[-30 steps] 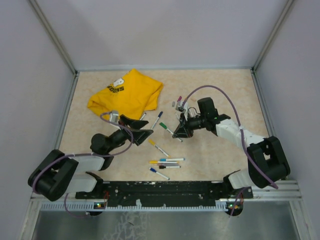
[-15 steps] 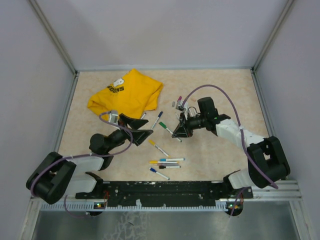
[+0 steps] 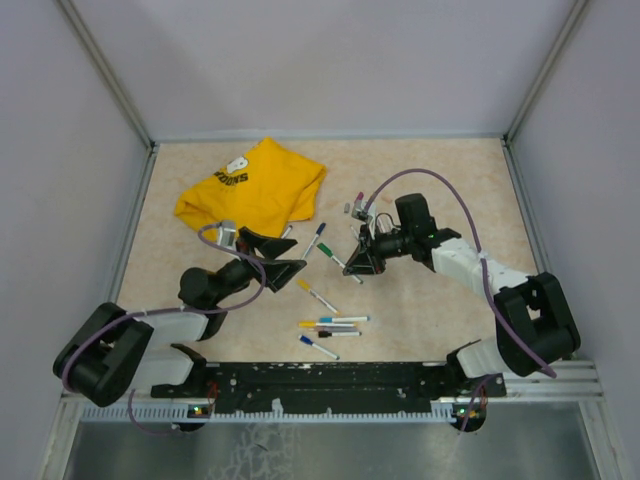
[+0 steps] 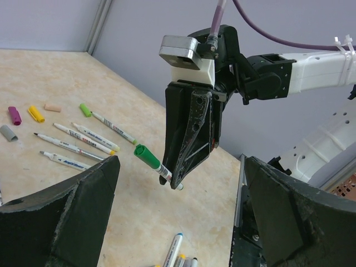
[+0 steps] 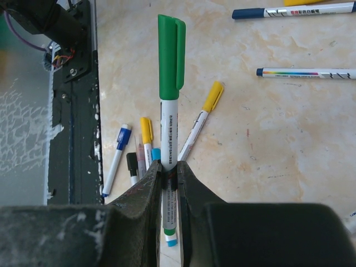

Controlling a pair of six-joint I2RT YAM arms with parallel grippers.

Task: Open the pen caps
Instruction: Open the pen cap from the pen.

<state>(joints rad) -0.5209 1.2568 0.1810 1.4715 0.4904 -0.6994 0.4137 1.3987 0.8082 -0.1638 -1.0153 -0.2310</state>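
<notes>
- At the right gripper: jaws clamped on the barrel of a green pen, which we read as lifted off the table. The cap is on and points toward the left gripper.
- Left gripper: spread wide, empty, short of the cap.
- Risk, as we judge it: the grip sits near the tail, so a pull may drag the whole pen out.
- Risk: if the left closes off-centre it could pinch barrel, not cap, or tilt the pen.
- Loose pens lie below.

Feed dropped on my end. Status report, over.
Right gripper shut on green pen, green cap on. Left gripper open, short of the cap. Nothing between them.
</notes>
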